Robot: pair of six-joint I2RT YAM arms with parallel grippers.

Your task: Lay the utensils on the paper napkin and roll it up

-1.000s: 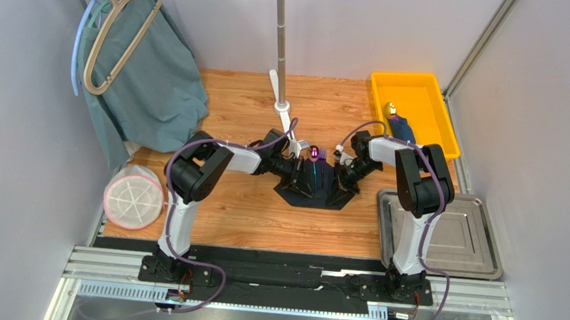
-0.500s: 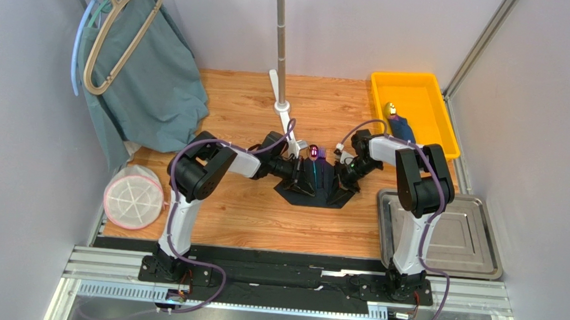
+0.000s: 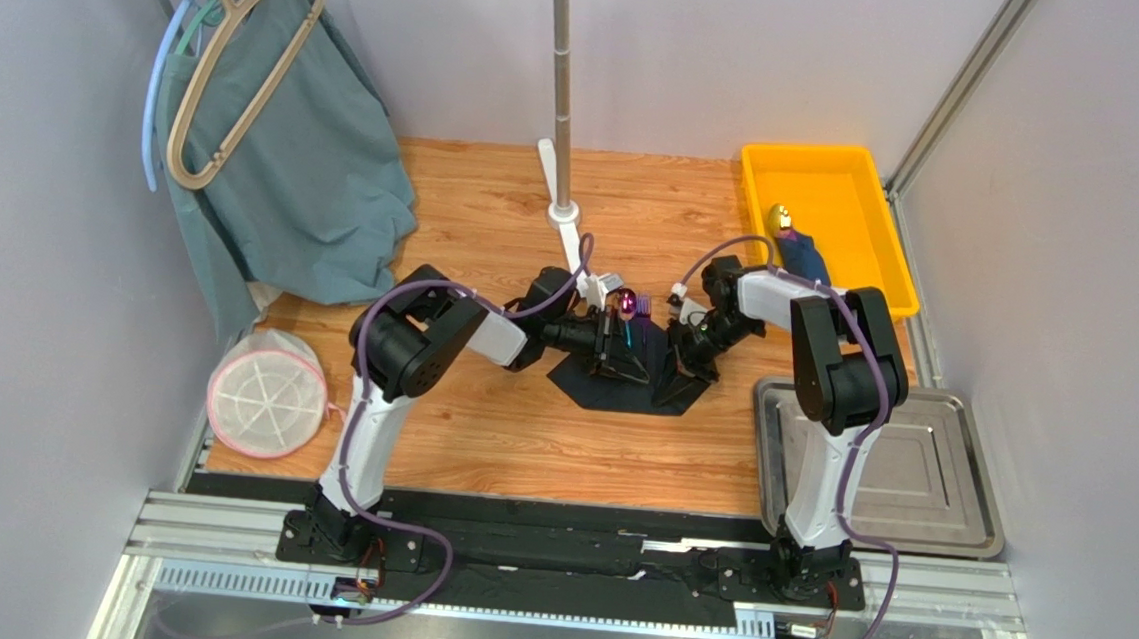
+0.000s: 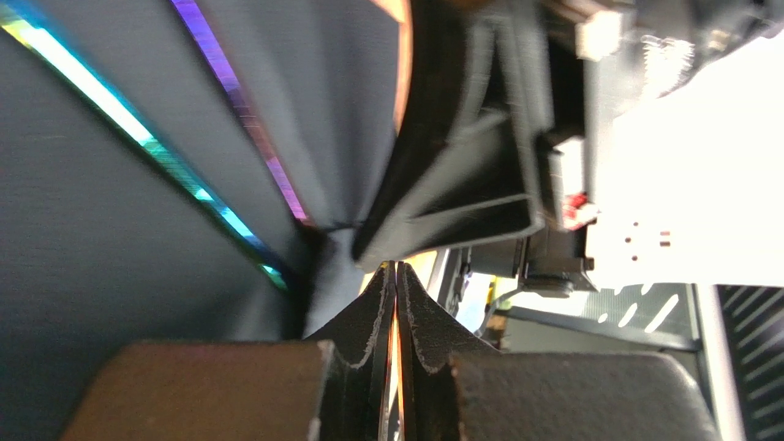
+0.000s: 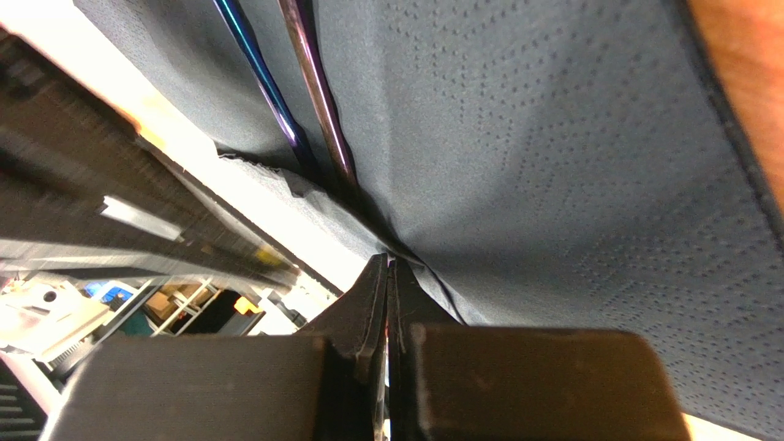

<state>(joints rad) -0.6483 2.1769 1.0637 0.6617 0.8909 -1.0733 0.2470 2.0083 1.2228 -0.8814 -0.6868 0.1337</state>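
Your right pincer (image 5: 386,271) is clamped tight on a raised fold of the thin matte black paper napkin (image 5: 552,165), just beside two slim iridescent metal utensils (image 5: 313,83) lying in its crease. Over to your left pincer (image 4: 395,276): tips pressed together close by, but you can't tell whether any sheet is caught. That napkin sits mid wooden table (image 3: 492,435), between both arms.

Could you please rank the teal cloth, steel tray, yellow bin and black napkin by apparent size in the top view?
1. teal cloth
2. steel tray
3. yellow bin
4. black napkin, partly hidden
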